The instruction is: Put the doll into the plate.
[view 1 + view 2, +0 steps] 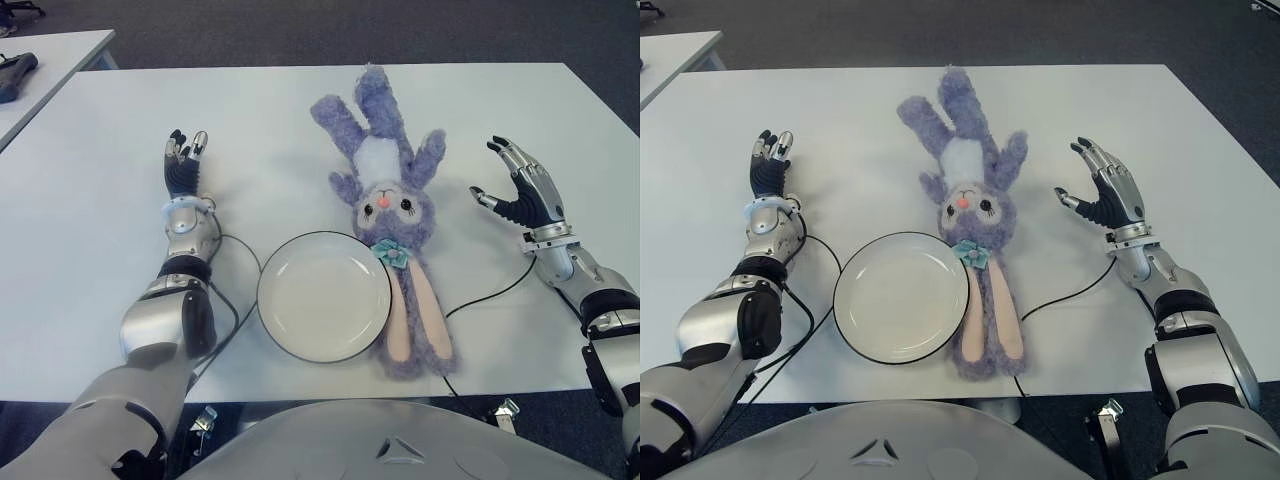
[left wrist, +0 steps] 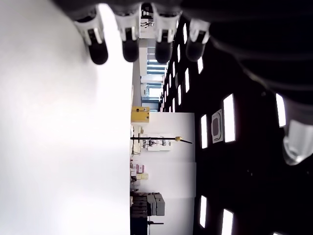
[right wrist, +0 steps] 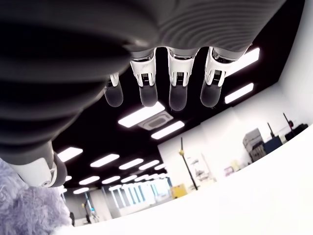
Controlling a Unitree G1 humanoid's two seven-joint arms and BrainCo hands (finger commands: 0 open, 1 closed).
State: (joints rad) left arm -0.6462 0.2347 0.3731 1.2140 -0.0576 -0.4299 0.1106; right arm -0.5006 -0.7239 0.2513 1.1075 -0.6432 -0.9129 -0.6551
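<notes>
A purple plush rabbit doll (image 1: 385, 205) lies on its back on the white table (image 1: 100, 220), head toward me, its long ears (image 1: 415, 320) trailing along the right rim of the plate. The white plate (image 1: 323, 295) with a dark rim is empty and sits near the table's front edge. My right hand (image 1: 520, 195) is raised to the right of the doll, fingers (image 3: 176, 93) spread, holding nothing; a bit of purple fur (image 3: 29, 208) shows in its wrist view. My left hand (image 1: 183, 165) shows to the left of the plate, fingers (image 2: 129, 46) extended and empty.
Thin black cables (image 1: 495, 290) run across the table from each forearm toward the plate. A second white table (image 1: 50, 60) with a dark object (image 1: 15, 75) stands at the far left. Dark carpet lies beyond the table's far edge.
</notes>
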